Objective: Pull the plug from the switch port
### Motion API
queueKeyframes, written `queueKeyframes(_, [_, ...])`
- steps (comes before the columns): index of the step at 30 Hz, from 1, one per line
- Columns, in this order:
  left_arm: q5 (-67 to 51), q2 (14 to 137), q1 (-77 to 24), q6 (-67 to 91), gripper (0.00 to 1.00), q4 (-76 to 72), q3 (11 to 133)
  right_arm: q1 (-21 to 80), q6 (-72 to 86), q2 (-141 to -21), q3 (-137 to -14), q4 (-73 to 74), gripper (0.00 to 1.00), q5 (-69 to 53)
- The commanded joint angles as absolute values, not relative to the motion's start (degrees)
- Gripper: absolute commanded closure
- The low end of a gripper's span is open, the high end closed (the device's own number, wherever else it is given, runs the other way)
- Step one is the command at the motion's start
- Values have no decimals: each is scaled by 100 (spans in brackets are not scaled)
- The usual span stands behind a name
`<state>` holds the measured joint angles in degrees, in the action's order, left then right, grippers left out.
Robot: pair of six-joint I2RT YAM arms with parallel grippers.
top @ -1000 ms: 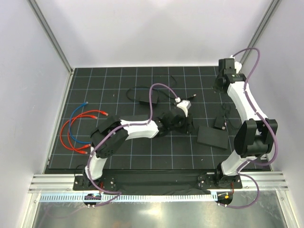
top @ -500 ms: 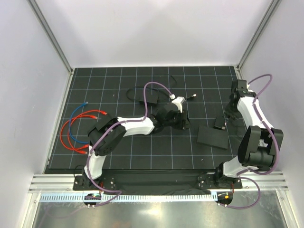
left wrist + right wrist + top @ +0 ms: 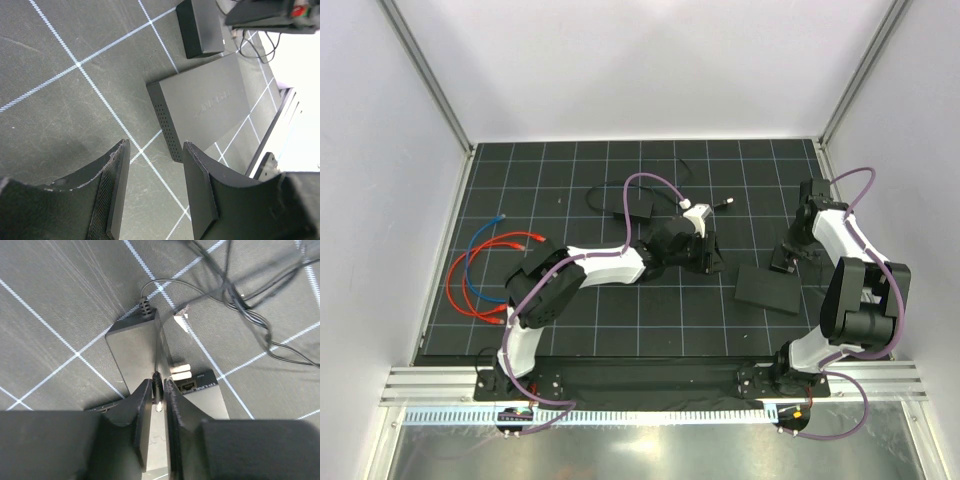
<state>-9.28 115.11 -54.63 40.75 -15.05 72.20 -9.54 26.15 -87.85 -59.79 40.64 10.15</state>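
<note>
Right, the switch [image 3: 767,288] lies flat on the black gridded mat [image 3: 570,330], on the right side towards the near edge, turned a little askew to the grid lines. Just beyond it sits the small black power brick [image 3: 132,347], and on my right wrist camera I see the two nearly touching, the brick's metal prongs [image 3: 180,372] pointing at the switch's socket edge, where one port shows.

My right gripper [image 3: 157,384] hangs directly over that spot, at the switch's far corner where it meets the brick. Its fingers stand close together with only a narrow slot between them, and a thin black cord [image 3: 157,396] with a pale tip runs down that slot. I cannot tell whether the pads are pinching the cord or only flanking it, nor whether that tip sits in a port.

My left gripper [image 3: 156,165] is near the middle of the mat, low over the surface, with the switch off to its right and clear of it. Its jaws are parted with nothing but mat between them. From its wrist camera the switch shows just ahead of the fingertips, vented side wall facing me.

Far left on the mat lie looped red cables [image 3: 470,280] and a blue one [image 3: 485,235].
</note>
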Motion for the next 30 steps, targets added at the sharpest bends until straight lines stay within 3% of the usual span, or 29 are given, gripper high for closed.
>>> queueKeyframes(1, [-1107, 11399, -5432, 4157, 50, -1863, 7207, -941, 2452, -8947, -6126, 3911, 76, 879])
queueKeyframes(11, [-1266, 11540, -5396, 4280, 51, -1986, 7242, -949, 2417, -9053, -6161, 3990, 61, 844])
queueKeyframes(19, [-1327, 11584, -5388, 4342, 51, -2057, 7233, -940, 2373, -9035, -6214, 4008, 32, 1029])
queueKeyframes(30, [-1362, 11549, -5353, 4403, 51, -2118, 7172, -809, 2382, -9755, -6416, 3744, 29, 668])
